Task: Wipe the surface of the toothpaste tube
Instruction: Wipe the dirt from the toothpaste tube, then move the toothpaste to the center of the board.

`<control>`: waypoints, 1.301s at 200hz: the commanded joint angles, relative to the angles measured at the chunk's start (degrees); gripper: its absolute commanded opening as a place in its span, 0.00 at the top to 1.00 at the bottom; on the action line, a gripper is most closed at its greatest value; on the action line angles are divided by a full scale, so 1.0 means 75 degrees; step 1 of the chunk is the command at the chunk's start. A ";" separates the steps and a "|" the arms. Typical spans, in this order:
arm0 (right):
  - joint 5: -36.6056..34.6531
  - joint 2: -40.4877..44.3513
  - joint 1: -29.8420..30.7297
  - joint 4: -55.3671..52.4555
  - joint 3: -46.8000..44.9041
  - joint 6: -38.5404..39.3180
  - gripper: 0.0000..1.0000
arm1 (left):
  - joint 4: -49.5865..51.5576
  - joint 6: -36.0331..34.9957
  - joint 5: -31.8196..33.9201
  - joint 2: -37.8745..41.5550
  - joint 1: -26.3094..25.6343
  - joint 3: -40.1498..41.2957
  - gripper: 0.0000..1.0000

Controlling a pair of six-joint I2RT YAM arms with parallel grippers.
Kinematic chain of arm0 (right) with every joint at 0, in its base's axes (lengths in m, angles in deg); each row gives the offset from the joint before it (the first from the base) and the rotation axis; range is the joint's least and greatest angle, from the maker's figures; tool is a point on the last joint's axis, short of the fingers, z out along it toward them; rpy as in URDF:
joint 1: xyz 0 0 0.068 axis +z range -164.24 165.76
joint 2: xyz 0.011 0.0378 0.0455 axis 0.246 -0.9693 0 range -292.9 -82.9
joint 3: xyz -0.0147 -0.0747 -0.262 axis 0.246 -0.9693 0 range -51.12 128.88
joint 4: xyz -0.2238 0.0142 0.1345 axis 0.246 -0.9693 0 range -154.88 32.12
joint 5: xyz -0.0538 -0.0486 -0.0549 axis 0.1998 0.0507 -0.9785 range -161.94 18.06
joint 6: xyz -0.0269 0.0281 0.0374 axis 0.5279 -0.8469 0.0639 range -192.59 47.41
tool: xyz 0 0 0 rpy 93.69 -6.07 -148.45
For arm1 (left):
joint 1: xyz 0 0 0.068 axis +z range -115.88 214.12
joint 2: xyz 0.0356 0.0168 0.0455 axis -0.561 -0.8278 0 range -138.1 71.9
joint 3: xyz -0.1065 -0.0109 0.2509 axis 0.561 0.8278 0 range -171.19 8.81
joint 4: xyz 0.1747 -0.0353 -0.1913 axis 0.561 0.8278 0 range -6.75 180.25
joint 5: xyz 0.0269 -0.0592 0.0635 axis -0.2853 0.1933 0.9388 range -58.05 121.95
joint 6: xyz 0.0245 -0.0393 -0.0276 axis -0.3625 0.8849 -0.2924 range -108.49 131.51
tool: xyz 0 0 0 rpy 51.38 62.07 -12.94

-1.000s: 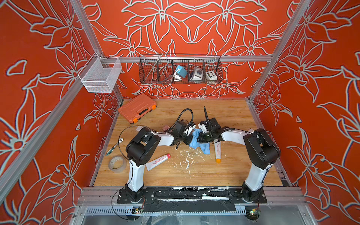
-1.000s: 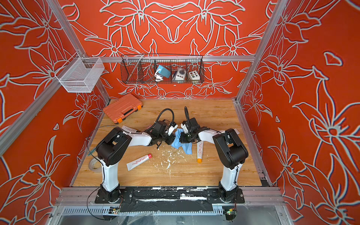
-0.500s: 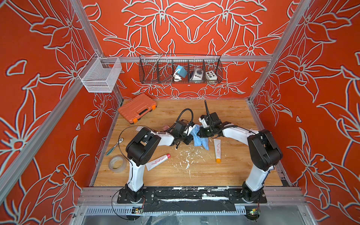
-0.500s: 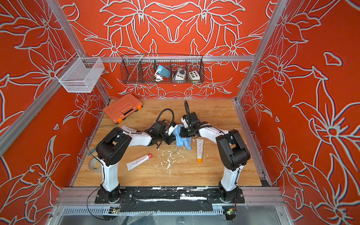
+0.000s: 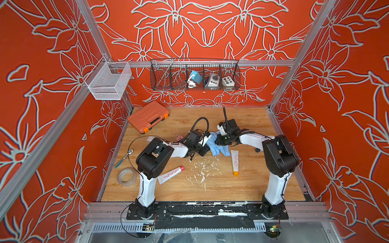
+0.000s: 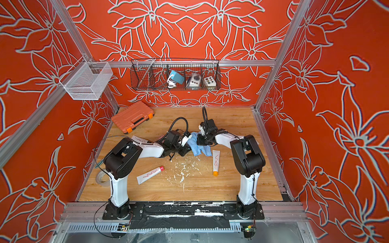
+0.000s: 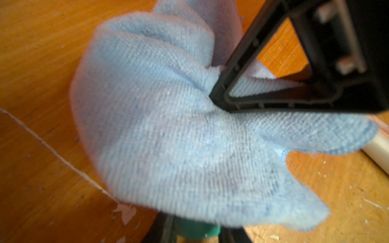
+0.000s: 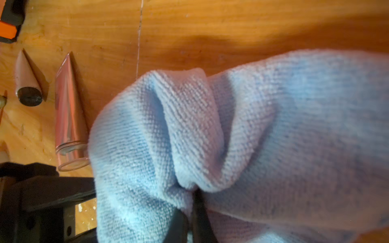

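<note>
While two other tubes lie loose on the near part of the wooden table (image 5: 210, 190), a red-capped tube (image 5: 169, 175) by the left arm's base and an orange-capped tube (image 5: 235, 161) further right, the work gathers just beyond them at mid-table. There the left gripper (image 5: 203, 150) has its jaws drawn close on the toothpaste tube (image 7: 196, 229), presumably to keep it from sliding, and the right gripper (image 8: 193, 204) pinches a bunched fold of the blue microfibre cloth (image 5: 220, 150) between tight jaws so the fabric can be dragged over it. Farther back, an orange tool case (image 5: 148, 116) sits by the left rear corner, well apart from the work. Of the tube itself almost nothing shows: the cloth drapes over it, and only a green end peeks out beneath the fabric in the left wrist view; whether its skin is smeared or clean I cannot tell
</note>
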 commanded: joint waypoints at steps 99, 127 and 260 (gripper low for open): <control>-0.0145 -0.0640 -0.0772 -0.0576 0.0969 0.0569 1.00 | 0.0101 -0.0110 -0.0253 0.0077 -0.0032 0.0051 0.87; 0.0087 -0.0586 -0.0727 -0.0438 0.0688 0.0488 1.00 | 0.0116 -0.0087 -0.0240 0.0077 -0.0027 0.0039 0.87; 0.1113 0.0250 0.0516 0.0805 -0.0958 -0.0439 1.00 | 0.0127 -0.0062 -0.0192 0.0066 -0.0027 0.0017 0.87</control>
